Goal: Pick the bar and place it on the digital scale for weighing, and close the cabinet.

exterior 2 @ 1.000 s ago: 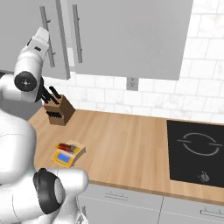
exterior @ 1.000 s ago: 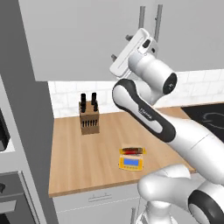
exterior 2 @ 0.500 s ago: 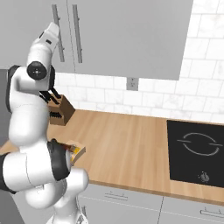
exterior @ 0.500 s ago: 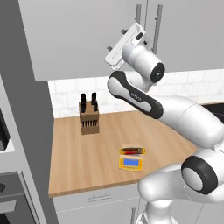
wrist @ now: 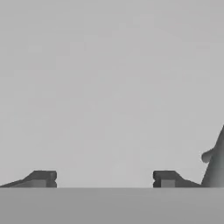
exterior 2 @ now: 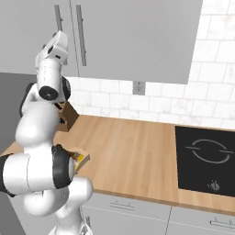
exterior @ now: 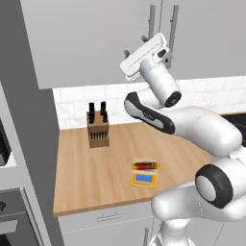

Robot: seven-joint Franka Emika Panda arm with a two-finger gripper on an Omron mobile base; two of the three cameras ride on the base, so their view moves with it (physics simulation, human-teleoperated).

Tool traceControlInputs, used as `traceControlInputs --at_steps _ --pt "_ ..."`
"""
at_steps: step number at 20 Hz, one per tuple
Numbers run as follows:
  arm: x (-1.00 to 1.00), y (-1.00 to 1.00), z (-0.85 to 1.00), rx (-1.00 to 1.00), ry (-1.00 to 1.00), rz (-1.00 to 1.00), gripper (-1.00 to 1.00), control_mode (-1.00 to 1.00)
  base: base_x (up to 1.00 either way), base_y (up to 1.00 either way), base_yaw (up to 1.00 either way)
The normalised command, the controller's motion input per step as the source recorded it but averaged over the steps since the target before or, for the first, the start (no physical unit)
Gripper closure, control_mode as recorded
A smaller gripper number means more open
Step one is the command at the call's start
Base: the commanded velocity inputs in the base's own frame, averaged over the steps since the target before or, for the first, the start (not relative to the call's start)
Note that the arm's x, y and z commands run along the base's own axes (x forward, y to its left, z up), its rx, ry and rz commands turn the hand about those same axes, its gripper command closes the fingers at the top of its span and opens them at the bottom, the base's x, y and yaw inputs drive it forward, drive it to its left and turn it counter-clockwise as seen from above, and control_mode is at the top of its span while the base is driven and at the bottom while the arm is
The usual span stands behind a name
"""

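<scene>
On the counter, knife block: the wooden knife block (exterior: 98, 129) stands at the back left by the tiled wall, well apart from the work.
Bar: the bar (exterior: 145, 166) already lies flat across the top of the digital scale (exterior: 143, 178), near the counter's front edge; that half of the task looks done.
Cabinet: the cabinet (exterior: 96, 43) doors look flush and shut in both base views, long handles (exterior: 151, 21) side by side at the seam.
Gripper: raised against the door face beside the handles, the gripper (wrist: 105, 178) has its jaws parted with nothing between them.
Step in hand: finishing the door closure, by my reading; press flat and square on the panel, keep the fingers off the handle, then check the seam.
Hand view adds: a handle (wrist: 215, 159) rising just beside one fingertip (wrist: 167, 178), and bare door panel ahead.
Base views add: the scale and bar, and a black cooktop (exterior 2: 206, 158) at right.
</scene>
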Motion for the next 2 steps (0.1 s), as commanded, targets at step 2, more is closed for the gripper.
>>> traceControlInputs --at_steps 2 --pt "-0.35 -0.86 0.25 0.16 0.04 0.00 -1.00 -1.00 0.00 0.00 0.00"
